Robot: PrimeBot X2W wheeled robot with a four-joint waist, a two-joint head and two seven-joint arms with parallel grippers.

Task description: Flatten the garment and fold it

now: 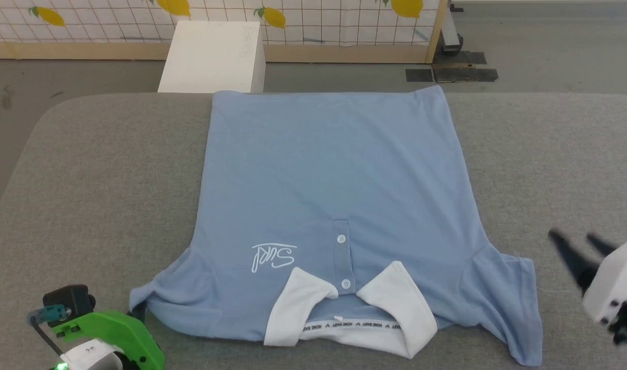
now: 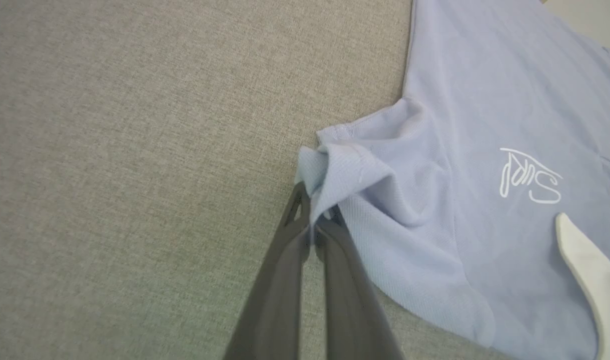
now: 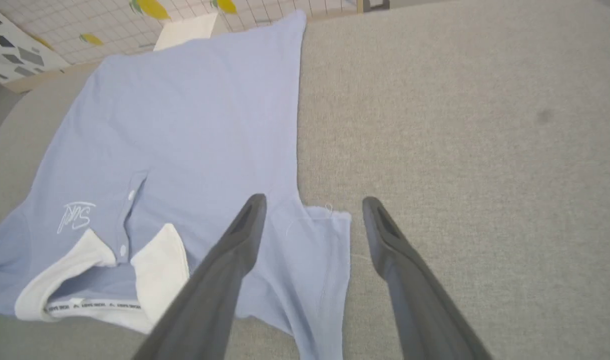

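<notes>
While the shirt [image 1: 334, 169] lies face up and mostly flat on the grey table [image 1: 87, 169], collar [image 1: 298, 303] nearest the robot, the left gripper [image 2: 312, 215] pinches the bunched left sleeve [image 2: 344, 155] — the right gripper [image 3: 312, 210] hangs spread and empty just beside the right sleeve [image 3: 329, 240]. A left-side pull now, with nothing anchoring the other side, would likely drag the whole shirt askew and wrinkle it.
</notes>
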